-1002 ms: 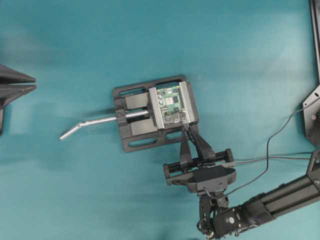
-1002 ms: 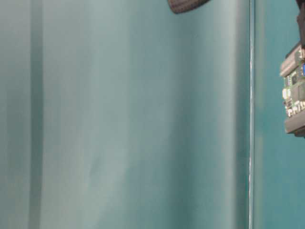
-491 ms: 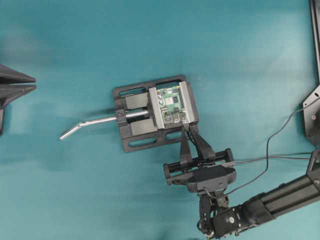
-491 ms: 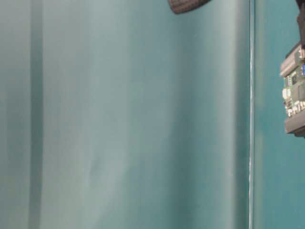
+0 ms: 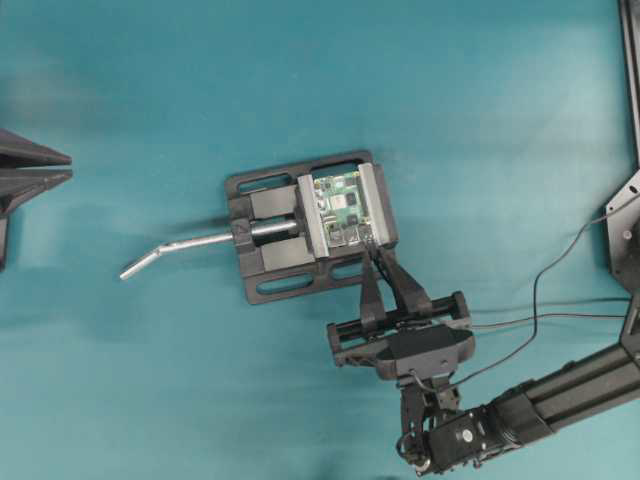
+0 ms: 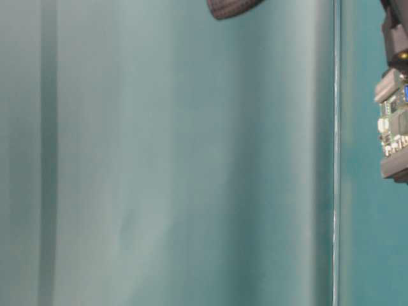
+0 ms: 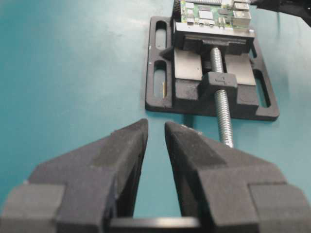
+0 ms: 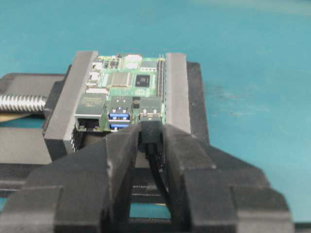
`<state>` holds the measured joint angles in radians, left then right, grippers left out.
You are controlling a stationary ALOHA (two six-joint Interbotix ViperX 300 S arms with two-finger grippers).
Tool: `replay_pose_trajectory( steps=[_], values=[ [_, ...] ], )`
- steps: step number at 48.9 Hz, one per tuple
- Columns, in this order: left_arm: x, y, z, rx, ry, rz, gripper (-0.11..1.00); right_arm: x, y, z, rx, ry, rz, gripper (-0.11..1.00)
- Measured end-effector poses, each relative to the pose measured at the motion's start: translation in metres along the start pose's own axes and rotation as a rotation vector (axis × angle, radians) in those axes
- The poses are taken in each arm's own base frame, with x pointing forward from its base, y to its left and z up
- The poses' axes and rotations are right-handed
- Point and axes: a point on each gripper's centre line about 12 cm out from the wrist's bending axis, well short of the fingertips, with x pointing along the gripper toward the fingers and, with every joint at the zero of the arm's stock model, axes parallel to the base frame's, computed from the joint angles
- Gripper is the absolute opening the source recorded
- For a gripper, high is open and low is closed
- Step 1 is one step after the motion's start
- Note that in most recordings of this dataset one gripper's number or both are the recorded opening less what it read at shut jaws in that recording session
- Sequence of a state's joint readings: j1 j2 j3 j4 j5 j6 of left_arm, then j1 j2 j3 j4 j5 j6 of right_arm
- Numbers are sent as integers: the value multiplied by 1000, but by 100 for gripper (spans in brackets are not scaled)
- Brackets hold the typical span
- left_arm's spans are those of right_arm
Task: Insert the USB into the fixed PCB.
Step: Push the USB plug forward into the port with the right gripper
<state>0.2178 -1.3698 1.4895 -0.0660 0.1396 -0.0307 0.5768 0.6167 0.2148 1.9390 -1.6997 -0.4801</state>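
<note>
Teal covering is spread over the whole bench (image 5: pixel 480 100), and a black vise (image 5: pixel 270 285) stands near its middle. The fixed PCB (image 8: pixel 127 92) is clamped flat between the grey vise jaws, its ports turned toward the right gripper (image 8: pixel 148 141). The USB (image 8: pixel 150 130) is pinched between the narrowly set fingers of that gripper, its black cable (image 8: pixel 159 179) trailing back between them. The plug's front is seen right at a silver port beside the blue ones; whether it is partly seated cannot be told. The insertion step is judged to be in hand, and a straight push along the port's axis, without sideways drift, is what the next move calls for. The left gripper (image 7: pixel 155 133) is held apart from the vise with its fingers spread and nothing between them, pointed at the vise screw (image 7: pixel 221 111).
</note>
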Motion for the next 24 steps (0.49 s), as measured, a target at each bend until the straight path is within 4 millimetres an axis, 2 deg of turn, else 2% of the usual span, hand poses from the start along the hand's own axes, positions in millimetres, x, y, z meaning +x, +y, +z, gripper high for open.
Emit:
replay_pose_trajectory(
  steps=[24],
  values=[
    [0,0,0,-2,1,2,28,5,1,-3,-6,21,15,21]
  ],
)
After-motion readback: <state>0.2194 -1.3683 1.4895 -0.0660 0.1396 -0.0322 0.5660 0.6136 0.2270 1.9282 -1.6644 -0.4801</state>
